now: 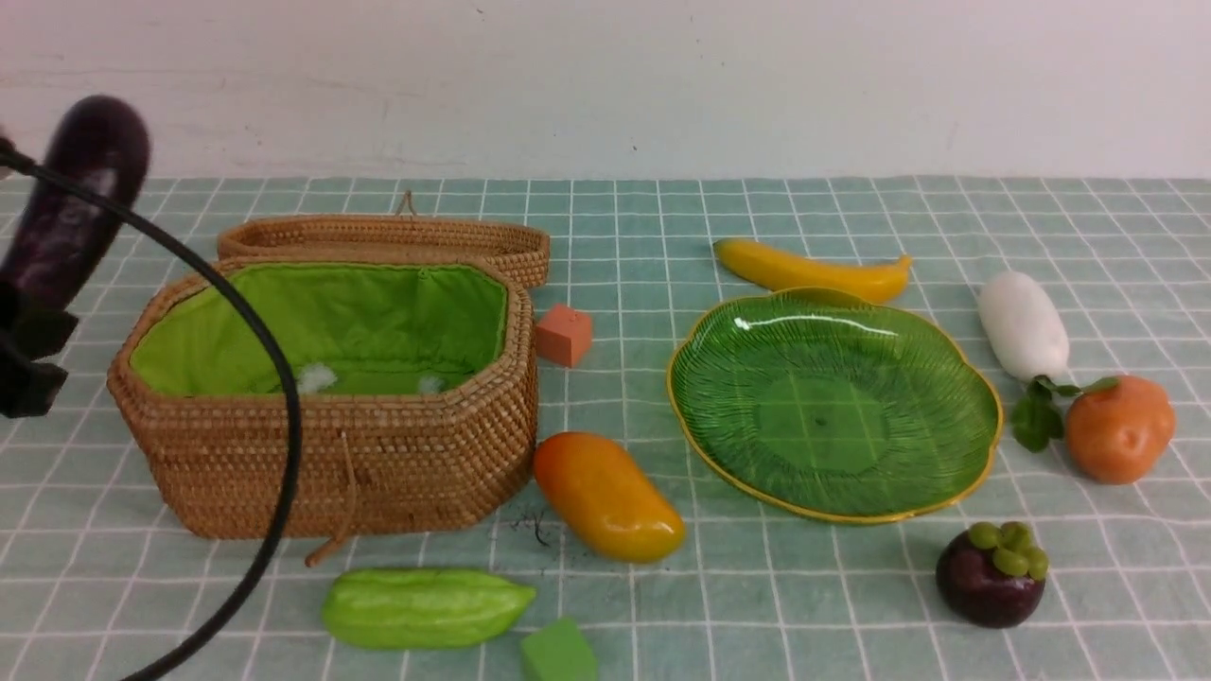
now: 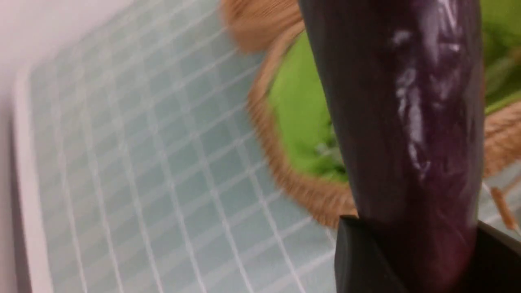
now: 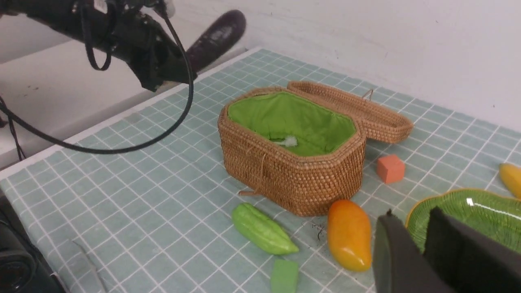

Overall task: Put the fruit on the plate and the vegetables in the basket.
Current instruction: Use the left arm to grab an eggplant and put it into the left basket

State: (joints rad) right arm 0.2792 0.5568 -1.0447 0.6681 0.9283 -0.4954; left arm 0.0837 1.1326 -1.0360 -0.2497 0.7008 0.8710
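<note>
Purple and glossy, the aubergine is hanging in the air off the left end of the wicker basket. The left end effector is clenching its lower end, so it is tilting upward and has not yet reached the opening. The basket's lid is lying open behind it. The lime-green lining is showing only a couple of white fluffy bits, with no vegetable inside as far as the views show.

The green glass plate is sitting bare on the counter. I judge the task to be in its first step: one vegetable is being carried and nothing has been delivered.

- **Fruit waiting:**
  - The banana is lying just behind the plate's far edge.
  - The mango is lying between basket and plate.
  - The mangosteen is sitting near the plate's front right.
- **Vegetables waiting:**
  - The green ridged pod is lying in front of the basket.
  - The white radish and the orange-brown lumpy piece are lying right of the plate.

The orange cube and the green cube are not taking part in the task.

The right end effector is hovering high up, well away from the plate. Its jaws are standing slightly parted and grasping nothing.

No brand, label or legible writing is showing anywhere.
</note>
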